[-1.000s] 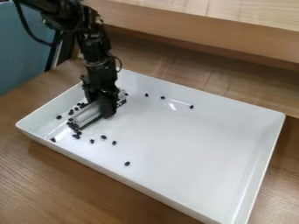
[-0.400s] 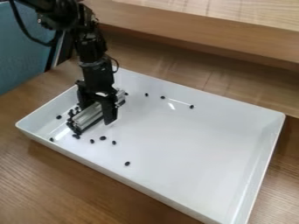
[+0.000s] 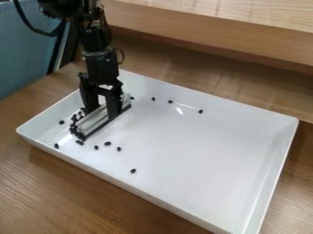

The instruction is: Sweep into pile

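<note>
Within the tray (image 3: 202, 155), parted jaws straddle the silver bar (image 3: 94, 121), whether gripping it unclear.

From where I stand, soft, fairly bright light spreads over the white tray (image 3: 196, 155), with small sharp glints near its far wall. A dim shadow hugs the tabletop (image 3: 43, 196) under the near rim, and it's darker beneath the wooden ledge (image 3: 214, 34).

The gripper (image 3: 103, 114) has risen slightly; its fingers stand wider apart than at first. More of the silvery bar's (image 3: 94, 119) dark lower edge shows.
</note>
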You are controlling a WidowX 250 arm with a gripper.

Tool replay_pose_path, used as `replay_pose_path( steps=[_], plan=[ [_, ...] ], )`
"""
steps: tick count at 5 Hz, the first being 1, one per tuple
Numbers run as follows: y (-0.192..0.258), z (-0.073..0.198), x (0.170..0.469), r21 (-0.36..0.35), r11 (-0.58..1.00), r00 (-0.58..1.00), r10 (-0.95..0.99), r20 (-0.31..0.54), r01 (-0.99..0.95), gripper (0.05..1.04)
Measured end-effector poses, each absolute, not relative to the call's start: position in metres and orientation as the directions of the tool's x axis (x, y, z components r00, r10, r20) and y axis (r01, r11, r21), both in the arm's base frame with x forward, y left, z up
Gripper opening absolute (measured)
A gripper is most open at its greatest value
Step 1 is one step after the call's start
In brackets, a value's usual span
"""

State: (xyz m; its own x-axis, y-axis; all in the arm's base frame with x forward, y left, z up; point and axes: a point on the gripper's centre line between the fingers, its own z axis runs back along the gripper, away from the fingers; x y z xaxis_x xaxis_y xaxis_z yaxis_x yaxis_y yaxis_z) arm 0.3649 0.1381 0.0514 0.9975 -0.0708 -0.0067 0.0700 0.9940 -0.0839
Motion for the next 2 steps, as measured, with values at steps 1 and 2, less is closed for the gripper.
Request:
replay_pose_path(
  steps=[1,2],
  plan=[
    [0.133,0.068,0.370,-0.066,0.995,0.997,-0.079,0.017,0.080,0.999],
    [0.120,0.094,0.376,-0.058,0.992,0.992,-0.108,0.070,0.112,0.999]
  ],
)
